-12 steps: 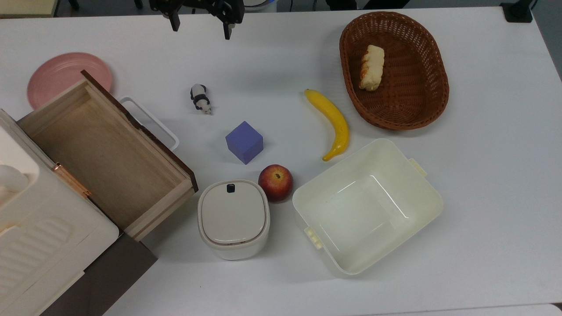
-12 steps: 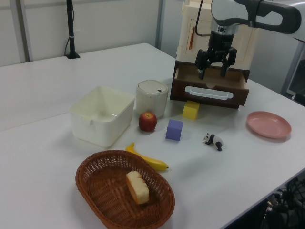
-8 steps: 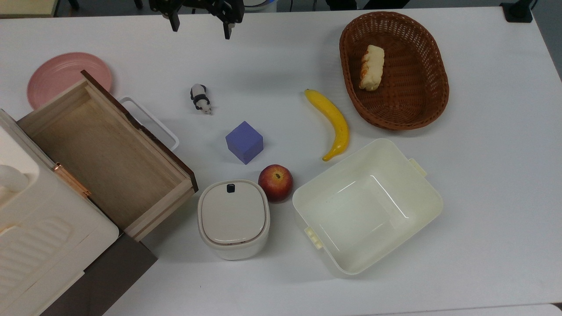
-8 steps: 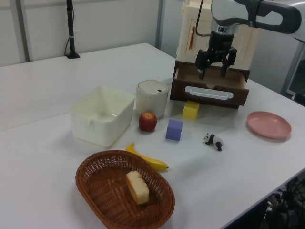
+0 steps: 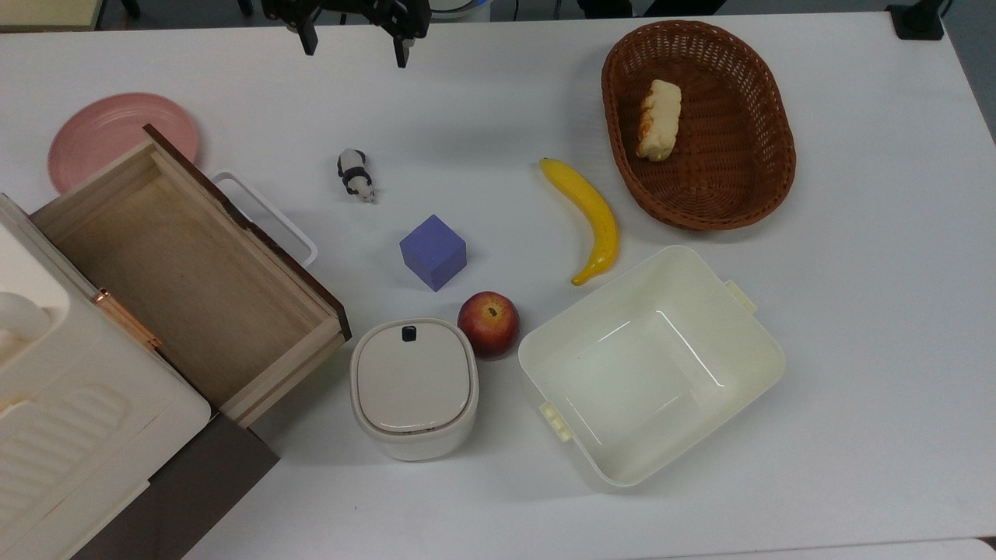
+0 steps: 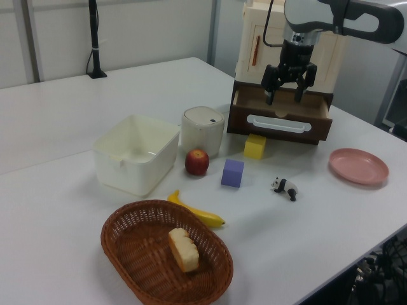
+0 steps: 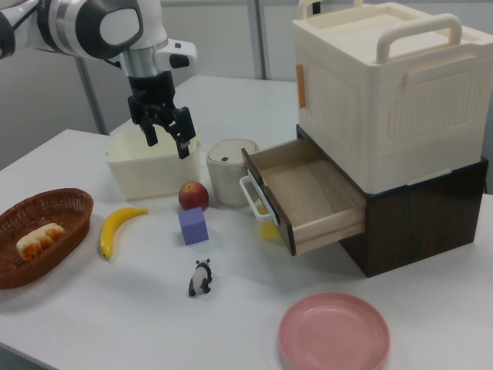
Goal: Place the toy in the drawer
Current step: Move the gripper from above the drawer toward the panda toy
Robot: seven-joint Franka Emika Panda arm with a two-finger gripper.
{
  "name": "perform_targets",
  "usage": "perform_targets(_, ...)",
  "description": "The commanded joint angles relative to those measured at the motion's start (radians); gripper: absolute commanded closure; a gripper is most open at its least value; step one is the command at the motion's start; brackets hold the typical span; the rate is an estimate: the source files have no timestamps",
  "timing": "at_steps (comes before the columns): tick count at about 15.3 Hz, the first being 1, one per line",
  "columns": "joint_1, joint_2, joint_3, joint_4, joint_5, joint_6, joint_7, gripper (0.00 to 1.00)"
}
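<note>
The toy, a small black-and-white panda [image 5: 355, 175], stands alone on the white table between the drawer and the purple cube [image 5: 433, 251]; it also shows as the panda [image 6: 285, 187] and the panda [image 7: 201, 277]. The drawer [image 5: 179, 264] is pulled out of the dark brown cabinet and is bare light wood inside, with a white loop handle [image 5: 264, 218]. My gripper [image 5: 355, 50] hangs high above the table with its fingers open and nothing between them, well away from the toy. The gripper [image 6: 283, 96] appears in front of the drawer [image 6: 280, 122]; the gripper [image 7: 168, 145] is well away from the cream tub.
A pink plate [image 5: 117, 144] lies beside the drawer. An apple [image 5: 488, 323], a lidded white canister [image 5: 413, 386], a cream tub [image 5: 650, 365], a banana [image 5: 589, 218] and a wicker basket [image 5: 700, 124] holding bread fill the table's right. A yellow block [image 6: 255, 146] sits under the drawer.
The gripper has stayed where it was, still open. The toy and everything else on the table stay where they were.
</note>
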Motion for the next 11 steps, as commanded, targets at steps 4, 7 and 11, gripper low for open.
perform_targets(4,0.007,-0.022,0.002,-0.021,0.0,-0.016,-0.092,0.0)
perform_targets(7,0.003,-0.062,0.002,-0.072,-0.012,-0.012,-0.266,0.0)
perform_targets(11,0.014,-0.085,0.002,-0.141,-0.011,0.005,-0.277,0.0)
